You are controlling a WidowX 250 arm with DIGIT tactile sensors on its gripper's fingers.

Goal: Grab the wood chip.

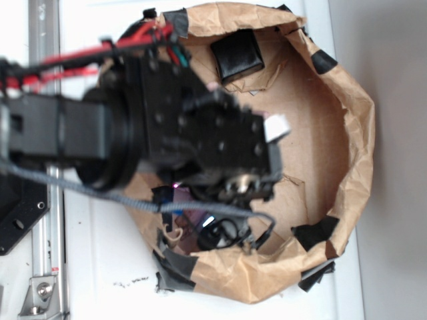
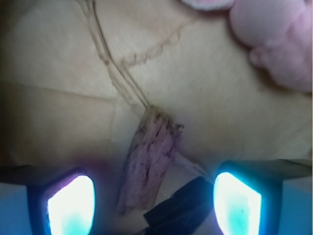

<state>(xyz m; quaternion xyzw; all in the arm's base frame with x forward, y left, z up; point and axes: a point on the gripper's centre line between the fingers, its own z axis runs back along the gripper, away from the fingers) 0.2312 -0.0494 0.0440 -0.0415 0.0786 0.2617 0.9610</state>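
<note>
Between spread end effector pads: wood chip, ungripped.

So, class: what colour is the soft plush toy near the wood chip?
Pink. The plush toy shows best in the wrist view, top right.

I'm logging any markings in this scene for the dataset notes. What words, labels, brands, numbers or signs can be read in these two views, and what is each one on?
None can be read.
Robot arm: black housing, no legible marking; the view is blurred.
Wood chip: only grain, no text.
Pink plush: no tag visible.
Brown paper wall and black pad: unprinted.
Gripper: glowing pads, no lettering.
</note>
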